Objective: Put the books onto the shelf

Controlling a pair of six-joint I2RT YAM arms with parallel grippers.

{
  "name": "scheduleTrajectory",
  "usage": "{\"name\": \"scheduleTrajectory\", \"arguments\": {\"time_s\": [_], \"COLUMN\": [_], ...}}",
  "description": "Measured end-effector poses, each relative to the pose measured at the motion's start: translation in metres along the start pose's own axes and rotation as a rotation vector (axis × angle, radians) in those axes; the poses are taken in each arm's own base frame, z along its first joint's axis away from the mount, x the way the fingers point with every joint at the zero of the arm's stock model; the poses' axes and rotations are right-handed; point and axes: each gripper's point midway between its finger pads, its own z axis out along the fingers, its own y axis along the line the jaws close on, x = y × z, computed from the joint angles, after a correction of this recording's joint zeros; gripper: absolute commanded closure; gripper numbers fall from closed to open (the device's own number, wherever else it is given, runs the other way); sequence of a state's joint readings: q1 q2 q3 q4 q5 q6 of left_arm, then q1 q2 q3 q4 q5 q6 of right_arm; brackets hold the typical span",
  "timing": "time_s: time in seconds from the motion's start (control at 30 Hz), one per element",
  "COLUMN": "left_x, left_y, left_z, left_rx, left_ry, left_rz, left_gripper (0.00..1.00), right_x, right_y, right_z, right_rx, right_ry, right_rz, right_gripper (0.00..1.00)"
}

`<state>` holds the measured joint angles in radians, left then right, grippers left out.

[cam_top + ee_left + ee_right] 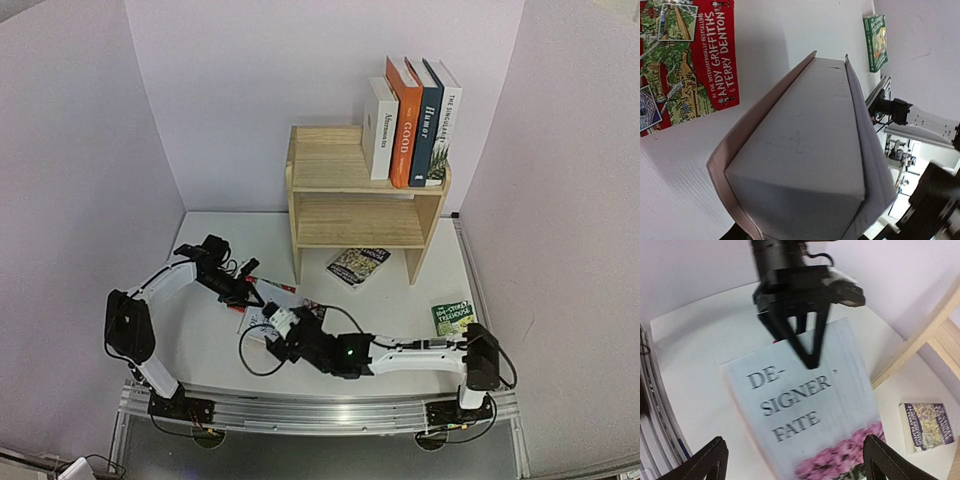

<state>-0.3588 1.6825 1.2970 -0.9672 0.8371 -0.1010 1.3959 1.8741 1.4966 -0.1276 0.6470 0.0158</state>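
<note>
Now, the left gripper (810,357) is clamped on one edge of the pale paperback with pink flowers titled "DE-SIGNER FATE" (805,405). The right gripper (793,440) hangs spread wide just short of it, holding nothing. That leaves one narrow pinch carrying the book. In the left wrist view its covers splay away from the page block, so it could sag, swing or slip out, perhaps onto the red illustrated paperback (695,55) lying close by on the white table (220,240). The light wooden two-tier shelf (340,165) stands at one o'clock from the held book, with four upright books (412,125) crowding the right end of its top. A tilted arrival might clip a side panel or topple that row.
</note>
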Motion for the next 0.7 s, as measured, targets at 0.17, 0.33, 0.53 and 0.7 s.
{"name": "scheduleTrajectory", "arguments": {"time_s": [0.17, 0.33, 0.53, 0.7], "left_x": [-0.003, -0.005, -0.008, -0.012], "left_y": [0.015, 0.027, 0.026, 0.023], "left_z": [-0.001, 0.001, 0.006, 0.006], "left_rx": [0.0, 0.01, 0.043, 0.067], "left_ry": [-0.034, -0.039, -0.031, -0.038], "left_rz": [-0.136, -0.219, -0.253, -0.26], "left_gripper": [0.74, 0.74, 0.73, 0.72], "right_x": [0.029, 0.056, 0.068, 0.065], "right_y": [0.064, 0.05, 0.008, -0.012], "right_z": [0.023, 0.059, 0.071, 0.086], "right_rx": [0.052, 0.312, 0.522, 0.612], "right_ry": [0.038, 0.105, 0.163, 0.163], "right_rz": [-0.247, -0.45, -0.526, -0.55], "right_gripper": [0.06, 0.06, 0.06, 0.21]}}
